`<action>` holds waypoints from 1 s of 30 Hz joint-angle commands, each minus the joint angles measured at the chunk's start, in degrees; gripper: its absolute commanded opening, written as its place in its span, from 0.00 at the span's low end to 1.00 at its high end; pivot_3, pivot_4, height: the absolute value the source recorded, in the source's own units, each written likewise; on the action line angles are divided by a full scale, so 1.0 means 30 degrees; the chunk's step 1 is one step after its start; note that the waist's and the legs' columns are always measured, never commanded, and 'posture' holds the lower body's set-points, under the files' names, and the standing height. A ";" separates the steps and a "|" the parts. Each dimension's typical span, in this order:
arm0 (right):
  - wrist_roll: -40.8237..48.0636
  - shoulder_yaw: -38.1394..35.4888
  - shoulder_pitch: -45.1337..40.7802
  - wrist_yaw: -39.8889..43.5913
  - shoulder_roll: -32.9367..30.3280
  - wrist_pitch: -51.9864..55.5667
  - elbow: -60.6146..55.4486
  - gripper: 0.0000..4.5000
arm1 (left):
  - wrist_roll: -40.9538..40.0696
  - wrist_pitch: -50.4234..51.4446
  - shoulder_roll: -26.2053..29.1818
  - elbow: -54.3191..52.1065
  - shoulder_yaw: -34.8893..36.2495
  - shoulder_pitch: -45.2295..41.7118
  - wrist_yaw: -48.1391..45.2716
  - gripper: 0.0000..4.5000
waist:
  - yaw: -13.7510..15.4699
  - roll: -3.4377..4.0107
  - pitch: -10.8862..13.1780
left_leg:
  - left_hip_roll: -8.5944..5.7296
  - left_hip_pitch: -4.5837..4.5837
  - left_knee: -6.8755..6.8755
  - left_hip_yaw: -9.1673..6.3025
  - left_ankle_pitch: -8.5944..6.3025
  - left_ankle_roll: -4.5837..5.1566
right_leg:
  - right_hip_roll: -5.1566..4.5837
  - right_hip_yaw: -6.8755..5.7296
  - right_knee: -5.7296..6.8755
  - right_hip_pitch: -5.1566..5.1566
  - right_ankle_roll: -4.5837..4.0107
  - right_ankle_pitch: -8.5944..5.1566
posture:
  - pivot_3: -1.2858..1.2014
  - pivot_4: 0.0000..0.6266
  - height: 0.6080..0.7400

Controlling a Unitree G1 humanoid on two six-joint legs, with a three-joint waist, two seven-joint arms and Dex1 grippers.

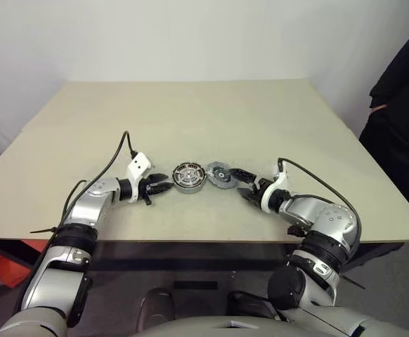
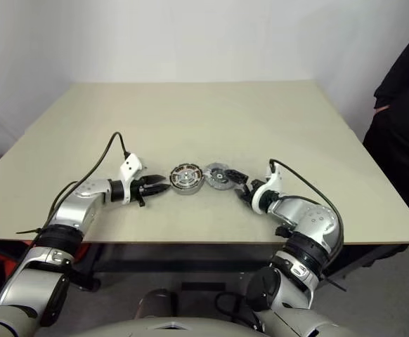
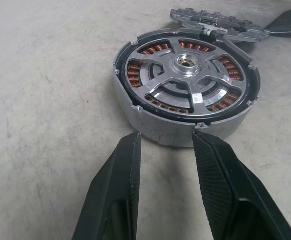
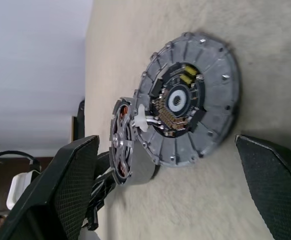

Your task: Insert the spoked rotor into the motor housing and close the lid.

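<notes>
Spoked rotor [image 3: 185,82] inside motor housing [image 3: 150,122]; lid [image 4: 190,100] flat beside; both grippers [image 3: 165,150] [image 4: 165,185] released.

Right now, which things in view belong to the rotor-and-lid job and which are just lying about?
Job:
- motor housing, spoked rotor already seated in it
- lid flat on the table, beside the housing
- left gripper, right gripper

Lying about:
- table
- person standing at its edge

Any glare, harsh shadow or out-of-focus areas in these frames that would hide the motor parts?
Left wrist view: even light, faint sheen on the spoked rotor in the motor housing; the near fingers look soft. Right wrist view: the lid is sharp, with little shadow on the table; the near fingers are blurred. Eye views: flat lighting, no glare.
</notes>
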 commanded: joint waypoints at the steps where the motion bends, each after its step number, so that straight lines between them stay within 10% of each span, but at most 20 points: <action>1: 0.0149 0.2119 -0.0516 0.0617 0.0420 -0.1050 0.1964 1.00 | -0.0083 -0.0050 0.0077 -0.0971 0.0155 -0.0203 0.0162 0.39 | -0.0110 0.0000 0.0001 | 0.0000 0.0003 -0.0001 -0.0002 0.0000 0.0000 | 0.0000 0.0000 0.0000 -0.0002 0.0000 0.0000 | 0.52 0.00 1.00; 17: -0.1582 0.5395 -0.2914 -0.0179 -0.0942 -1.0842 0.8004 1.00 | -0.0109 0.0262 0.0265 -0.1497 0.0201 -0.0012 0.0315 0.39 | -0.0290 0.0000 0.0002 | -0.0012 -0.0049 0.0005 0.0008 -0.0003 0.0006 | -0.0013 0.0001 -0.0022 -0.0005 -0.0024 0.0013 | 0.52 0.00 1.00; 30: -0.1155 0.9108 -0.2463 0.1375 -0.0954 -1.3259 0.4600 1.00 | -0.0152 0.0526 0.0309 -0.1870 0.0216 0.0158 0.0387 0.39 | -0.0283 0.0000 0.0007 | -0.0007 -0.0235 0.0008 0.0008 -0.0019 0.0037 | -0.0003 -0.0015 -0.0030 -0.0133 -0.0152 0.0077 | 0.52 0.00 1.00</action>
